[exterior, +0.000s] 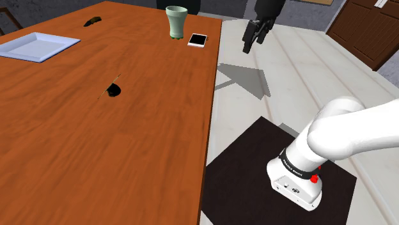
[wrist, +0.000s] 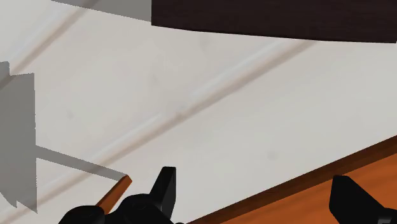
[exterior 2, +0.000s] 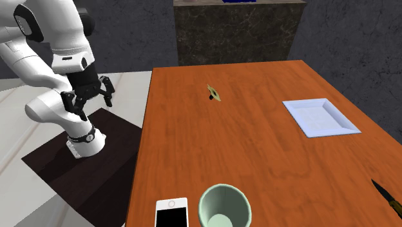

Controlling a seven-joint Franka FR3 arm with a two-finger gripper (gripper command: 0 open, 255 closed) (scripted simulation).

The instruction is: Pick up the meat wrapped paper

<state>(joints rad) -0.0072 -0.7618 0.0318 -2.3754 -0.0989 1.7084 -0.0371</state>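
On the orange-brown wood bench [exterior: 96,160], mid-left of the shoulder view, lies the meat wrapped paper [exterior: 114,89]: a small dark lump w/ a thin tan edge, flat, alone. Upper left is a white tray [exterior: 38,46] w/ a plain white inside. At top centre a pale green cup [exterior: 176,21] stands upright, just beside a white phone [exterior: 197,40] w/ a black screen. The gripper [exterior: 251,43] is at upper right, over the pale floor [exterior: 332,70] off the bench edge, well apart from the paper.

Second exterior view: the paper sits at upper centre of the bench, tan, diamond-ish, w/ a dark spot at one end. The tray is at right. The cup is at bottom centre, its inside showing only pale green. The gripper is at left, spread, grasping nothing.

Wrist view: the fingers [wrist: 164,188] stand apart w/ floor between them; the bench edge is at lower right and the dark stand [wrist: 273,16] along the top.
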